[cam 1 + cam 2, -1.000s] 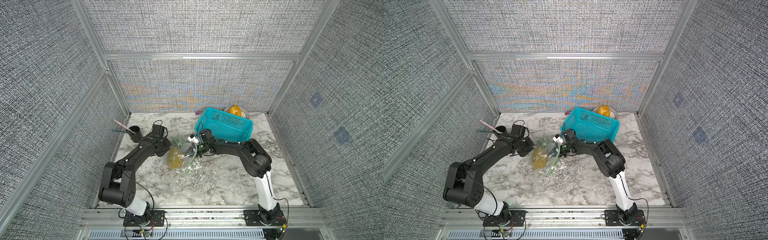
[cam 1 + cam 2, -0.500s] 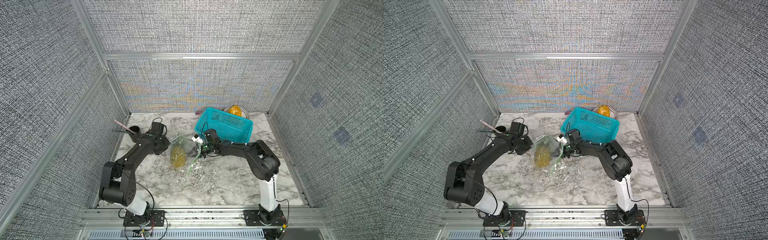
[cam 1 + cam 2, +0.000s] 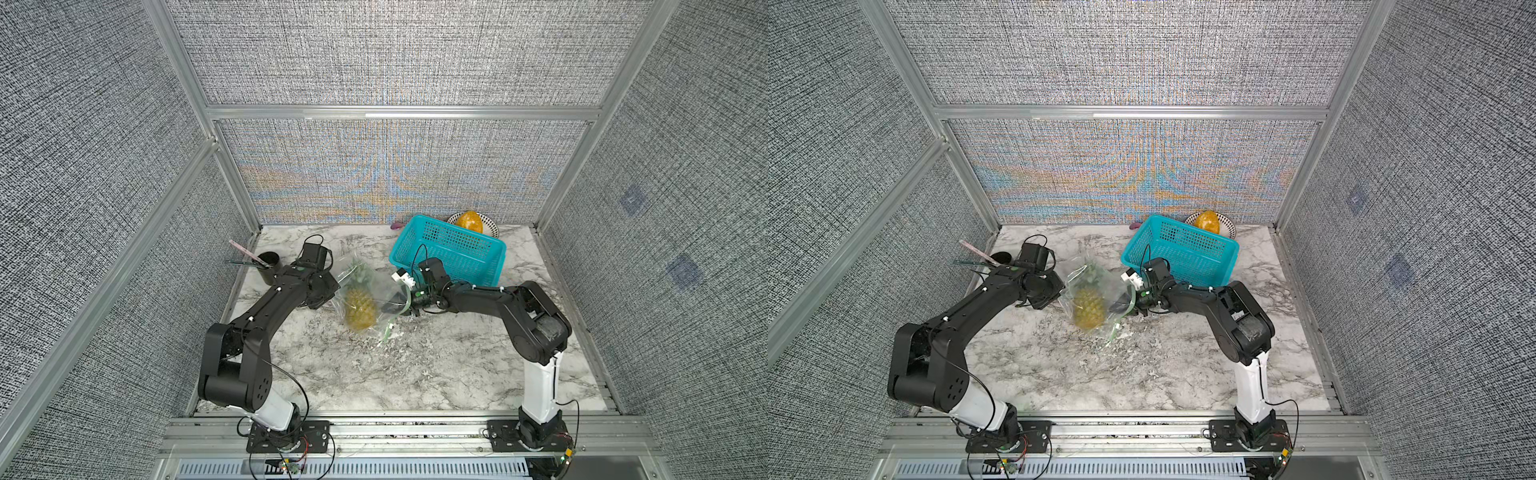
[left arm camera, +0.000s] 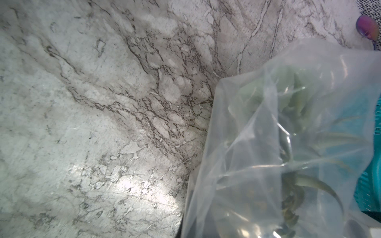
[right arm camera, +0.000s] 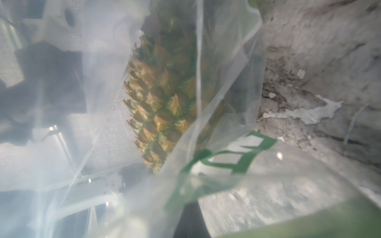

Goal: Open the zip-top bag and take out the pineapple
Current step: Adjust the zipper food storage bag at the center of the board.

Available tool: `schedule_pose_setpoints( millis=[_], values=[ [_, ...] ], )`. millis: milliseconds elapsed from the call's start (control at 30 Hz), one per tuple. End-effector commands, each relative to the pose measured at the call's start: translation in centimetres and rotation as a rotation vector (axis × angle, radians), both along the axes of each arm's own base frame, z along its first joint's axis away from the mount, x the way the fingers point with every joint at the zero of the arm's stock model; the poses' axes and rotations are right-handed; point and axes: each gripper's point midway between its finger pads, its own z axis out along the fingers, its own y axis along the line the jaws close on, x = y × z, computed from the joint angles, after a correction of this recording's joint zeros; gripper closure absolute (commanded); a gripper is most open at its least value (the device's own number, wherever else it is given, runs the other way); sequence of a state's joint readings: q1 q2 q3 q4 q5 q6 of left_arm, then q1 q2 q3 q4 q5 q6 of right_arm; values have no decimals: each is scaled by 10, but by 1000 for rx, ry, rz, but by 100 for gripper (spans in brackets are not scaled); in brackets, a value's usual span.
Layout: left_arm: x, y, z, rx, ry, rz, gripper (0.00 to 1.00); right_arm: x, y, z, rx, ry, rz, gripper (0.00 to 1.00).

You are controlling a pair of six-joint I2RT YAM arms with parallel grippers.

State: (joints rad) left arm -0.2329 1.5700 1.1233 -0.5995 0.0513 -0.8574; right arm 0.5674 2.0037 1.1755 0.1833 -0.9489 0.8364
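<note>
Seemingly mid-opening: at frame centre the left tool (image 3: 331,292) and right tool (image 3: 401,300), both clamped on the bag (image 3: 380,284), should next let go of it, the pineapple (image 3: 360,311) still inside.

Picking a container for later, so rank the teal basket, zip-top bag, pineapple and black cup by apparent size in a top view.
1. teal basket
2. zip-top bag, which is crumpled, so it shows less than its full size
3. pineapple, inside the bag
4. black cup
</note>
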Motion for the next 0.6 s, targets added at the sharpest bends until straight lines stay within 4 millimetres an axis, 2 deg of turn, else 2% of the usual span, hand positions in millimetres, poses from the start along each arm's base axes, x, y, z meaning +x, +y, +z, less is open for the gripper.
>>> schedule_pose_setpoints(
  millis=[0, 33, 67, 100, 233, 300, 433, 500, 567],
  values=[
    [1, 4, -4, 17, 1, 14, 100, 4, 4, 12, 38, -41, 19, 83],
    [0, 3, -6, 10, 6, 17, 100, 6, 5, 12, 39, -43, 15, 65],
    [0, 3, -7, 6, 9, 21, 100, 7, 6, 12, 38, -43, 11, 55],
    [-1, 3, -8, 3, 12, 23, 100, 11, 7, 13, 39, -46, 3, 49],
    [-3, 2, -4, -1, 20, 19, 98, 23, 13, 14, 54, -42, -30, 45],
    [-6, 5, 2, 13, 32, 18, 80, 28, 15, 13, 50, -36, -45, 45],
    [-8, 11, 28, 26, 3, 48, 33, 33, 16, 10, 40, -35, -62, 44],
    [-4, 13, 42, 21, -32, 65, 19, 34, 15, 9, 37, -31, -66, 44],
    [3, 16, 51, 24, -62, 78, 11, 34, 14, 5, 31, -25, -69, 44]
  ],
)
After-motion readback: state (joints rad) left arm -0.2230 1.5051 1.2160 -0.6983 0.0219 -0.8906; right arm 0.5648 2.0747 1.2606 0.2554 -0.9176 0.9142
